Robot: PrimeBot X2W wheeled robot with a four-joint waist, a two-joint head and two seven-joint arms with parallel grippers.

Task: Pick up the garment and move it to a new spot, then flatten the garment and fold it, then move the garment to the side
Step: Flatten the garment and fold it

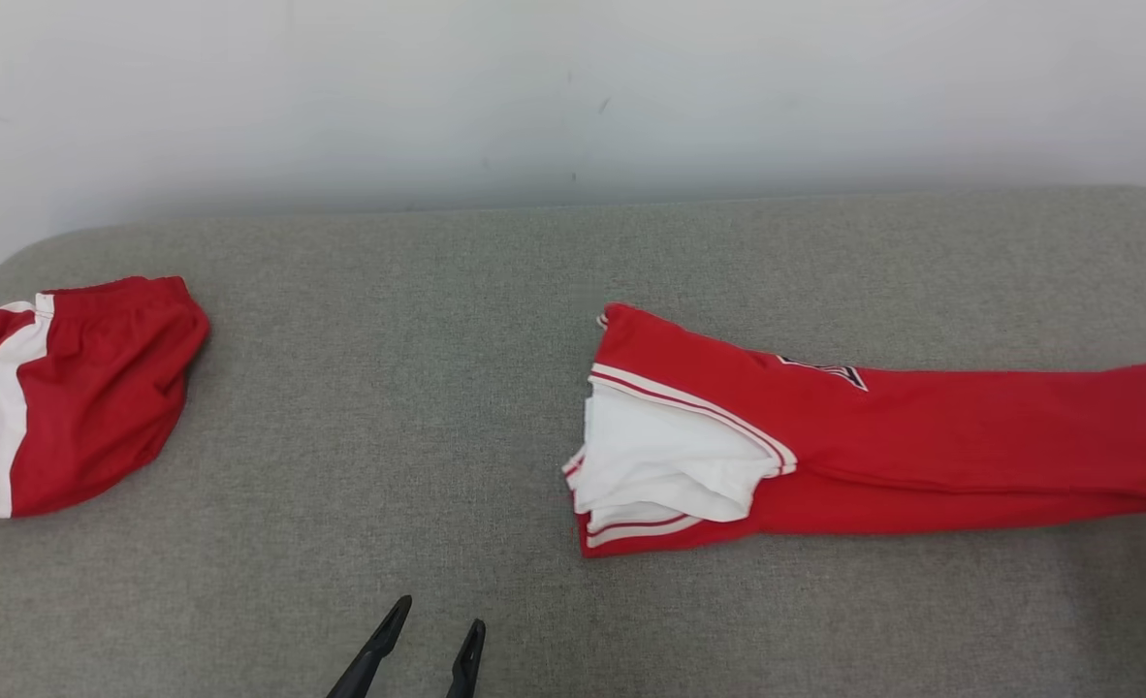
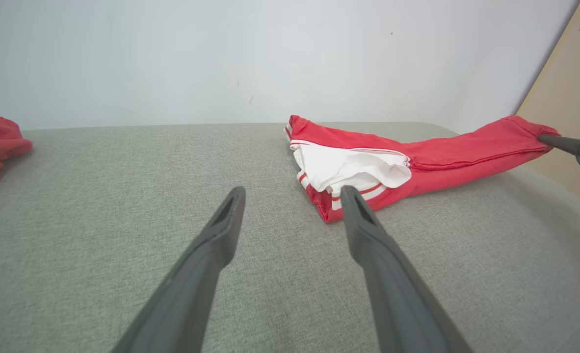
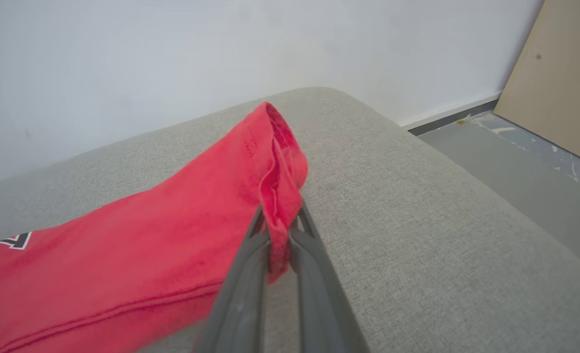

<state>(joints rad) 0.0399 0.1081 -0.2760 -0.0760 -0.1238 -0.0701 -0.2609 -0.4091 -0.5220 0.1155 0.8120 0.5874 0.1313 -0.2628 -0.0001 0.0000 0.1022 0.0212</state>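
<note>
Garment (image 1: 922, 456), red with a white-striped end and white lining showing, stretches across the right half of the head view on a grey cushion (image 1: 389, 388). Bare fabric fills mid-frame, and a second red piece (image 1: 79, 407) lies far left. In the left wrist view, the left gripper (image 2: 292, 191) is spread wide and empty. In the right wrist view, the right gripper (image 3: 280, 223) is clenched on the red hem (near the cushion's rounded edge).

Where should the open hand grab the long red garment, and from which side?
Grip the striped corner of the long red garment, nearest the left gripper. Come in low from the front edge of the cushion: the layers stack thick there, and the right gripper holds the other end.
</note>
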